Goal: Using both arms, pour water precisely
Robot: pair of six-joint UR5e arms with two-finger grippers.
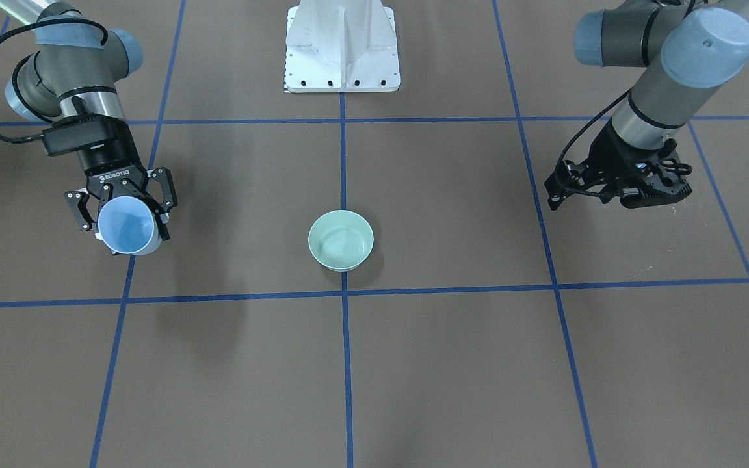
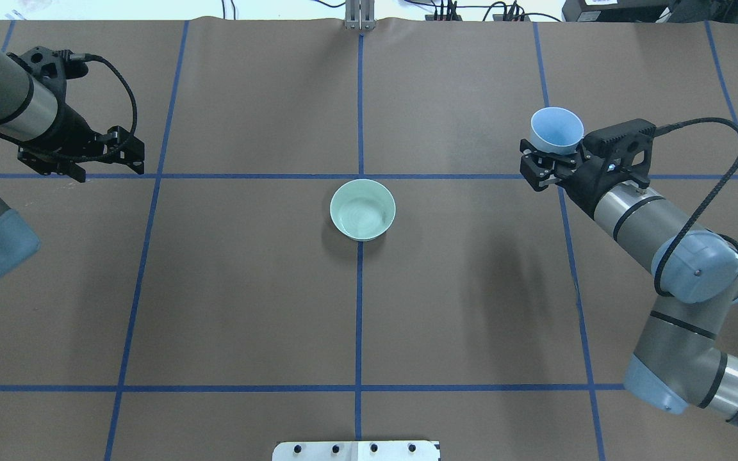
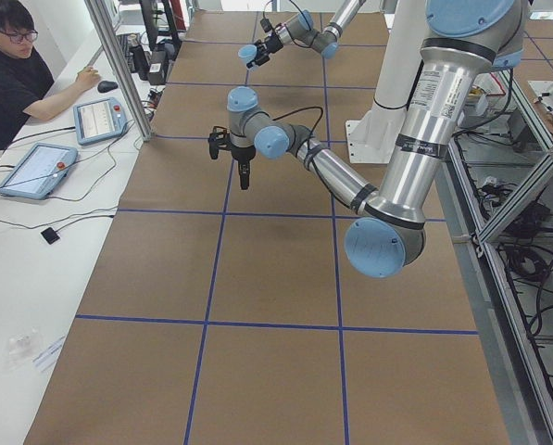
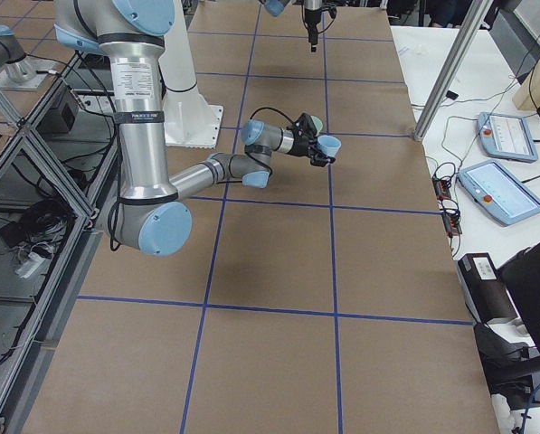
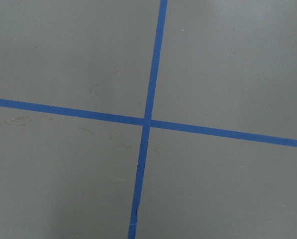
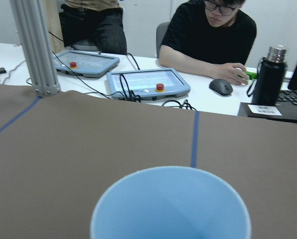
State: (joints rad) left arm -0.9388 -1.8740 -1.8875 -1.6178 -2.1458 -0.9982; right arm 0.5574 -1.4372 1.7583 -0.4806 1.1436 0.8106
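The bowl (image 1: 343,264) looks empty; my right hand (image 2: 553,157) pinches a blue cup (image 2: 557,130); left hand (image 1: 644,195), I cannot tell its spread.

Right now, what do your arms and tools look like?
My left arm and right arm are grey metal tubes with pale blue round caps and looping black cables. The left tool and right tool are black; the right one reads ROBOTIQ in white.

The brown surface (image 2: 247,288) has blue tape lines (image 2: 358,320). A white desk (image 3: 17,278) with two control pads (image 6: 148,83) sits along its far edge.
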